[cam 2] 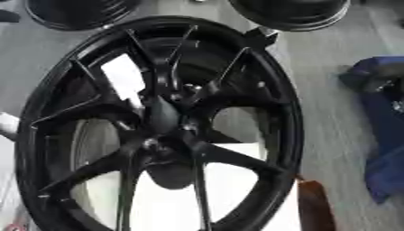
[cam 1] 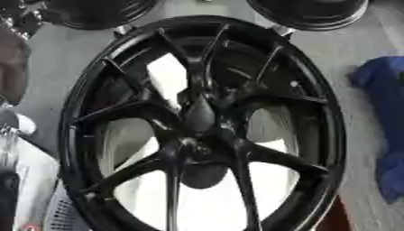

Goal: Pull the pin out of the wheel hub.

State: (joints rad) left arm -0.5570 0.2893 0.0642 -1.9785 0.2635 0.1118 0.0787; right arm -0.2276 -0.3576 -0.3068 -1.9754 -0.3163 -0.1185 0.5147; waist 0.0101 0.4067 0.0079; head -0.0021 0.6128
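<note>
A large black multi-spoke wheel hub (cam 1: pixel 236 153) fills both views, its face turned toward me. Over its centre lies a dark tapered shape (cam 2: pixel 163 115) with small glints just above it. Black against black, I cannot make out whether this is one of my hands. No pin stands out as a separate thing at the centre. Shiny, crumpled silvery material shows in the upper left corner of the left eye view. My right hand is in neither view.
Two more black wheels (cam 1: pixel 94 11) (cam 2: pixel 292 13) lie at the far edge. A blue cloth (cam 2: pixel 383 126) sits on the grey floor at the right. A brown object (cam 2: pixel 314 205) stands by the rim's lower right, and white items (cam 1: pixel 31 180) at the left.
</note>
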